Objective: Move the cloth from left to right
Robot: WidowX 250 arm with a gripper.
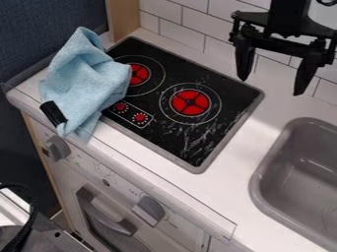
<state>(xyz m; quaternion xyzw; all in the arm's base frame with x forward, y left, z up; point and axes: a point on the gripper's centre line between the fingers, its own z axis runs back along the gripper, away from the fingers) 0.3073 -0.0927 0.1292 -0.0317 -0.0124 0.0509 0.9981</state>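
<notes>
The blue cloth (pixel 89 78) is lying in a crumpled heap over the left corner of the cooktop (pixel 227 103), partly on its black surface and partly on the white tabletop (pixel 243 147) beside it. Its long axis is running from a raised peak at the cooktop's back left down to a narrow end at its front left, where a black strip (pixel 52 113) is showing against the fabric. Just right of the folds, the left burner (pixel 138 74) is showing in part, with the right burner (pixel 190 102) lying uncovered beyond it. Off the cooktop's right side the grey sink (pixel 263 172) is sitting. The gripper (pixel 272 86) is hanging near the cooktop's back right corner, its jaws spread wide and holding nothing. From them, the cloth is lying well apart to the left, across nearly the whole cooktop, so the coming move is probably calling for a long leftward reach to the raised folds, then a lift and a carry back rightward.
</notes>
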